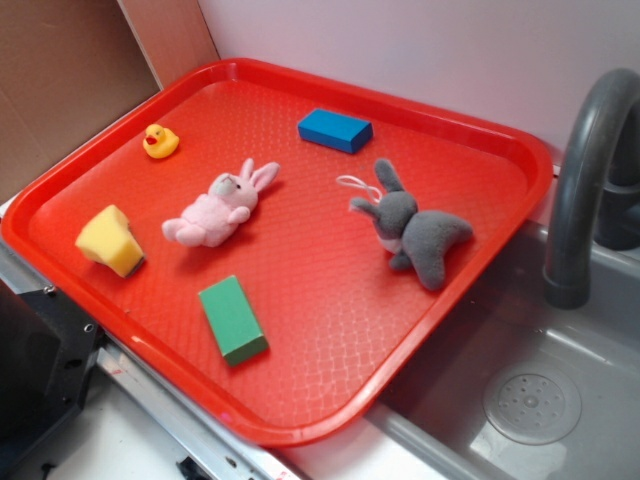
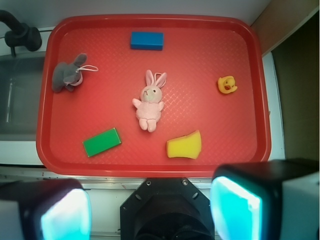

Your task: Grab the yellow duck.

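Nothing of the grab is seen to be done: the duck (image 2: 227,84) lies untouched on the red tray (image 2: 150,167), and the gripper (image 2: 150,207) is held well above and short of the near rim, its jaws spread wide with nothing between them. Approach, descent and closing are all judged left.

Left to right in the wrist view, the tray holds a grey bunny (image 2: 68,73), green block (image 2: 102,142), blue block (image 2: 147,40), pink bunny (image 2: 149,102), sponge (image 2: 184,146) and duck. The duck sits near the right rim; bare tray surrounds it, the sponge being the nearest neighbour, so room for the fingers is judged ample.
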Available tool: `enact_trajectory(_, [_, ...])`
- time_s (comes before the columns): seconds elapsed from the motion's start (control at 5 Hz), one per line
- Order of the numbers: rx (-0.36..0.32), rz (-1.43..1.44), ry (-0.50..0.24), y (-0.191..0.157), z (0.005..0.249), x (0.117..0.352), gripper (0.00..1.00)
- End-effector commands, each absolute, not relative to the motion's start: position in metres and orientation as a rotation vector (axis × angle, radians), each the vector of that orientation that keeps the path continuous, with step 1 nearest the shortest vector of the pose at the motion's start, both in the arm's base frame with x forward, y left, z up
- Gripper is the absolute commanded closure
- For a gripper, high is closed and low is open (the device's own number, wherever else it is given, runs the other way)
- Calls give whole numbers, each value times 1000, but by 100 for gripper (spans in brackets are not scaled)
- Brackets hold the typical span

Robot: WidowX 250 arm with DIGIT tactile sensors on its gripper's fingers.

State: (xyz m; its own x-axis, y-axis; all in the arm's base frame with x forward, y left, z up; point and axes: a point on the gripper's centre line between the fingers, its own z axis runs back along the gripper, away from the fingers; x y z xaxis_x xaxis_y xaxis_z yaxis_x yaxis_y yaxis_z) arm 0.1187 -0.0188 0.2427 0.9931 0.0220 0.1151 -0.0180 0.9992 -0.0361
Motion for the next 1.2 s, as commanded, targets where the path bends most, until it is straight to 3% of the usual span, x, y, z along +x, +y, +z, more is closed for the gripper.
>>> enact_trajectory(0.0, [-35, 20, -116, -19, 243, 119, 0])
enact_trajectory(0.2, [-40, 202, -182, 14, 225, 139, 0])
enact_trajectory(0.6, [49, 436, -187, 64, 174, 164, 0])
enact_trajectory(1.0, [77, 495, -220, 97, 124, 200, 0])
